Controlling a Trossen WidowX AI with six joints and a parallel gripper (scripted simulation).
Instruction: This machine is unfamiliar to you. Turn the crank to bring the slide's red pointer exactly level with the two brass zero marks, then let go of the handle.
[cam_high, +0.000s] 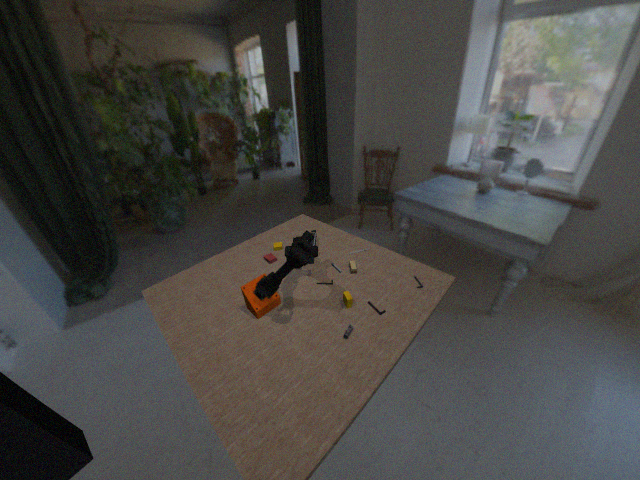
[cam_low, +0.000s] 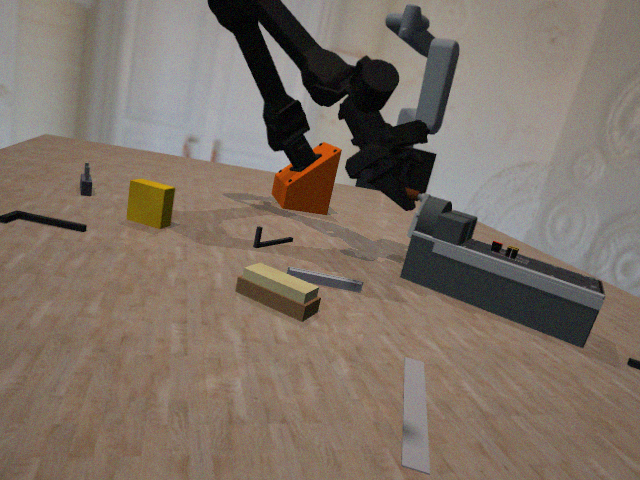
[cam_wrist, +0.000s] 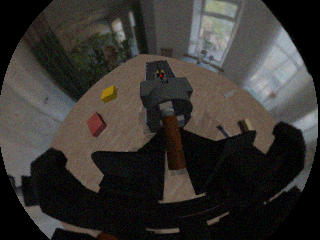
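Wood with short, pale streaks makes the surface of the table (cam_high: 289, 372) (cam_low: 206, 387) (cam_wrist: 125, 112), and near one edge of it stands the machine (cam_low: 496, 289) (cam_wrist: 165, 90), a long grey box with smooth dark sides, a lighter rim and a rounded housing at one end. From this housing comes the crank handle (cam_low: 412, 193) (cam_wrist: 173, 142), a brown cylinder (it looks like wood, but I cannot be sure). The jaws of the gripper (cam_low: 410, 199) (cam_wrist: 174, 152) are nearly closed, and between them they have hold of this handle. On top of the box, the red pointer (cam_low: 496, 245) (cam_wrist: 161, 76) is small and sits near the brass zero marks (cam_low: 512, 251) (cam_wrist: 158, 73); whether it is exactly level, I cannot tell. The handle is not let go. The orange wedge-shaped base (cam_high: 266, 308) (cam_low: 310, 191) has flat faces and is well apart from the machine. Beside the machine lies a thin grey bar (cam_high: 336, 267) (cam_low: 325, 279), and next to the bar is a two-layer block (cam_high: 353, 266) (cam_low: 276, 289), cream above and brown below, with sharp edges. On the other side are a red block (cam_high: 269, 257) (cam_wrist: 96, 124) and a small yellow block (cam_high: 277, 245) (cam_wrist: 109, 94), both apart from the housing, with bare wood between.
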